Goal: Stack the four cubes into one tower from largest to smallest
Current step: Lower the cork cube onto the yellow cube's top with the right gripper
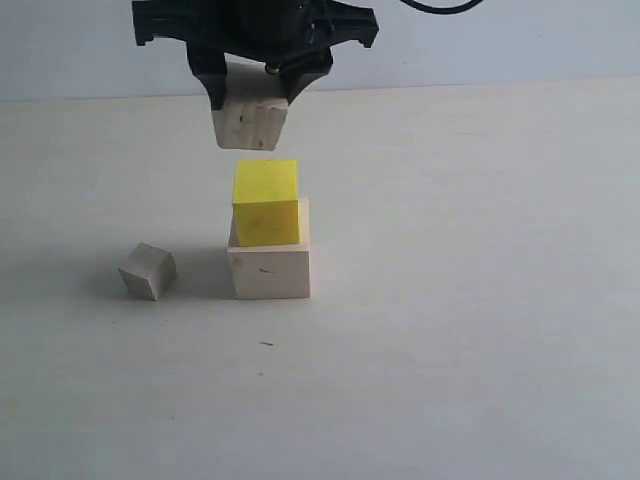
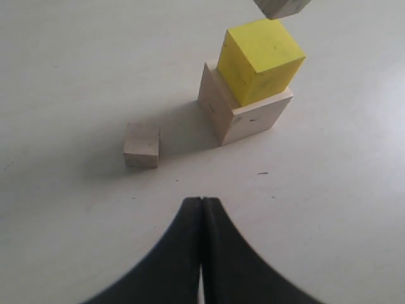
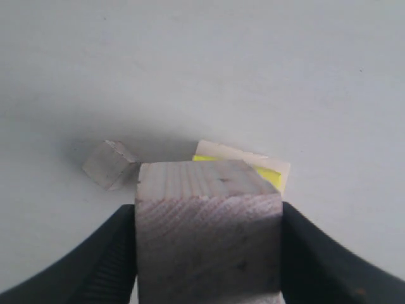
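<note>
While left end effector is closed, right end effector pinches one tan cube of four.

The plain off-white matte table fills nearly all views — a tiny dark mark lies on it. Behind it stands a pale blue-grey wall.

Soft, even, bright light fills the pale table. In the exterior view, faint diffuse shadows spread toward 9 o'clock from the pale wood cube and the greyish-white cube. The yellow cube looks almost overexposed. In the left wrist view, the dark left pincer is blurred at its edges.
</note>
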`<act>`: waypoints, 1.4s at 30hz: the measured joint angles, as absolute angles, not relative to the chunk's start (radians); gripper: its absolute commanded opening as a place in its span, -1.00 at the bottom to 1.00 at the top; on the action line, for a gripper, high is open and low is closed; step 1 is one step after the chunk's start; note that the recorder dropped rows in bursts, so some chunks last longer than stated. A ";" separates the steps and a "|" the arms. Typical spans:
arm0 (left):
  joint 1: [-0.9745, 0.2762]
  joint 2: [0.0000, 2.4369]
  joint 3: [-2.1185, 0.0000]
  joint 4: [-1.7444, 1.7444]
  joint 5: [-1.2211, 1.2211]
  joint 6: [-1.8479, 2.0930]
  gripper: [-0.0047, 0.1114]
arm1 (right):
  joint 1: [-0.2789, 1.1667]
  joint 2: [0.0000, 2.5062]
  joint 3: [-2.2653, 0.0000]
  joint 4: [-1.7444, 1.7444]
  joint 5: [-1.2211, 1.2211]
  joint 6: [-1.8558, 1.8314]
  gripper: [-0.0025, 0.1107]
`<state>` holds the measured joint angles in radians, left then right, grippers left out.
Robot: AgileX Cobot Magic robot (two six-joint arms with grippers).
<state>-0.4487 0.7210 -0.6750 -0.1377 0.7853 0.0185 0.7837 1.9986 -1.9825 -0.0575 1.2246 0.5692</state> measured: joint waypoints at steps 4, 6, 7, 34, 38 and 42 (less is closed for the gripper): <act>-0.449 0.721 -0.675 -0.138 0.785 0.019 -0.92 | 0.784 1.971 -1.929 -0.059 1.229 0.572 -0.96; -0.449 0.721 -0.675 -0.138 0.783 0.019 -0.92 | 0.784 1.971 -1.924 -0.059 1.229 0.572 -0.96; -0.449 0.721 -0.675 -0.138 0.783 0.019 -0.92 | 0.784 1.971 -1.924 -0.061 1.229 0.572 -0.96; -0.449 0.721 -0.675 -0.138 0.783 0.019 -0.92 | 0.784 2.040 -1.920 -0.084 1.227 0.608 -0.96; -0.449 0.721 -0.675 -0.138 0.783 0.019 -0.92 | 0.784 2.040 -1.920 -0.084 1.227 0.624 -0.96; -0.449 0.721 -0.675 -0.138 0.783 0.019 -0.92 | 0.784 2.040 -1.920 -0.084 1.227 0.624 -0.96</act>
